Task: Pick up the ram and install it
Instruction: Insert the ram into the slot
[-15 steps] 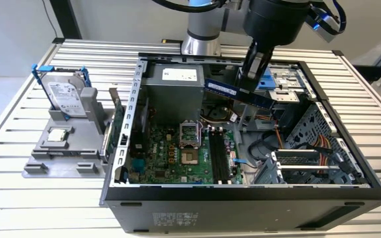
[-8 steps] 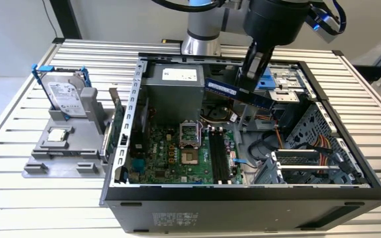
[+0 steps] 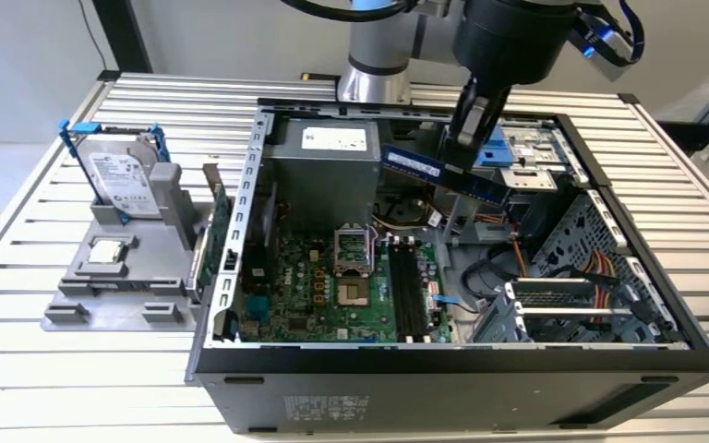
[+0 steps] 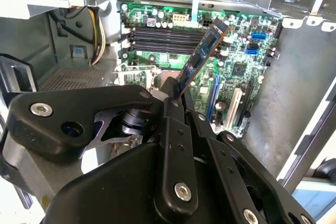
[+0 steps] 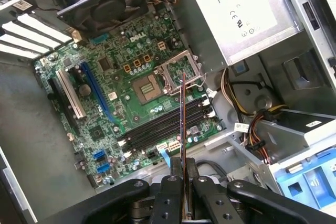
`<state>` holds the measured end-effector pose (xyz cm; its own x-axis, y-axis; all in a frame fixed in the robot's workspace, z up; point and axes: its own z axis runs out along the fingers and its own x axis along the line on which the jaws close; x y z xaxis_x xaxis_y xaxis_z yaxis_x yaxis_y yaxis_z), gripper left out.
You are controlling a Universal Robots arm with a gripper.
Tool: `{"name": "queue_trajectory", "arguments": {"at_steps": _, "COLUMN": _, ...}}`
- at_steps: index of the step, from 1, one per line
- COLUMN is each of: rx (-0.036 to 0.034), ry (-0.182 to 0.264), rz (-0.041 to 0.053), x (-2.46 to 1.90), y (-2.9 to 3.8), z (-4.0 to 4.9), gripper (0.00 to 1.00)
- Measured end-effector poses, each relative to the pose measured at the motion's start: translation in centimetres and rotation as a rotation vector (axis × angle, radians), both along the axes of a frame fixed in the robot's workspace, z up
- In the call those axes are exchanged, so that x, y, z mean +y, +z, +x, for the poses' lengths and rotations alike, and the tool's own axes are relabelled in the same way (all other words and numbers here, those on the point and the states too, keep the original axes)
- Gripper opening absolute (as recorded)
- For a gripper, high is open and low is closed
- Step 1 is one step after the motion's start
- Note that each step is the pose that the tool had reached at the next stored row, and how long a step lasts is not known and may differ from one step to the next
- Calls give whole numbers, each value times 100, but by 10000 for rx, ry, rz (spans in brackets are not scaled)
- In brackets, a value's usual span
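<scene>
While its jaws clamp the ram (image 3: pixel 445 173), the gripper (image 3: pixel 463 140) hangs above the open computer case (image 3: pixel 453 388), with the green motherboard (image 3: pixel 318 295) and its memory slots (image 3: pixel 406 295) below.

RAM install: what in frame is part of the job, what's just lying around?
Job: ram, held in the gripper above the open case; empty memory slots on the motherboard.
Lying about: hard drive and CPU chip on the grey stand; power supply.

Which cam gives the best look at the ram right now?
Exterior view: the ram hangs broadside above the open case, full length visible, clamped in the gripper. Second wrist view shows it foreshortened; first wrist view shows it edge-on.
</scene>
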<state>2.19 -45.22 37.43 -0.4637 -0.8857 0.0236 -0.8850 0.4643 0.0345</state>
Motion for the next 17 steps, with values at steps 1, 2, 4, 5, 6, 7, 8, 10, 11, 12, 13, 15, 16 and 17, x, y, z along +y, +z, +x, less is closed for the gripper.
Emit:
{"name": "queue_trajectory", "arguments": {"at_steps": 1, "rx": 0, "ry": -29, "rz": 0, "x": 0, "y": 0, "z": 0, "gripper": 0}}
{"name": "queue_trajectory", "arguments": {"at_steps": 2, "rx": 0, "ry": -56, "rz": 0, "x": 0, "y": 0, "z": 0, "gripper": 0}}
{"name": "queue_trajectory", "arguments": {"at_steps": 4, "rx": 0, "ry": -107, "rz": 0, "x": 0, "y": 0, "z": 0, "gripper": 0}}
{"name": "queue_trajectory", "arguments": {"at_steps": 5, "rx": 0, "ry": -128, "rz": 0, "x": 0, "y": 0, "z": 0, "gripper": 0}}
{"name": "queue_trajectory", "arguments": {"at_steps": 6, "rx": 0, "ry": -151, "rz": 0, "x": 0, "y": 0, "z": 0, "gripper": 0}}
{"name": "queue_trajectory", "arguments": {"at_steps": 7, "rx": 0, "ry": -171, "rz": 0, "x": 0, "y": 0, "z": 0, "gripper": 0}}
{"name": "queue_trajectory", "arguments": {"at_steps": 8, "rx": 0, "ry": -191, "rz": 0, "x": 0, "y": 0, "z": 0, "gripper": 0}}
{"name": "queue_trajectory", "arguments": {"at_steps": 10, "rx": 0, "ry": -231, "rz": 0, "x": 0, "y": 0, "z": 0, "gripper": 0}}
{"name": "queue_trajectory", "arguments": {"at_steps": 11, "rx": 0, "ry": -250, "rz": 0, "x": 0, "y": 0, "z": 0, "gripper": 0}}
{"name": "queue_trajectory", "arguments": {"at_steps": 12, "rx": 0, "ry": -271, "rz": 0, "x": 0, "y": 0, "z": 0, "gripper": 0}}
{"name": "queue_trajectory", "arguments": {"at_steps": 13, "rx": 0, "ry": -291, "rz": 0, "x": 0, "y": 0, "z": 0, "gripper": 0}}
{"name": "queue_trajectory", "arguments": {"at_steps": 15, "rx": 0, "ry": -331, "rz": 0, "x": 0, "y": 0, "z": 0, "gripper": 0}}
{"name": "queue_trajectory", "arguments": {"at_steps": 16, "rx": 0, "ry": -352, "rz": 0, "x": 0, "y": 0, "z": 0, "gripper": 0}}
{"name": "queue_trajectory", "arguments": {"at_steps": 17, "rx": 0, "ry": -373, "rz": 0, "x": 0, "y": 0, "z": 0, "gripper": 0}}
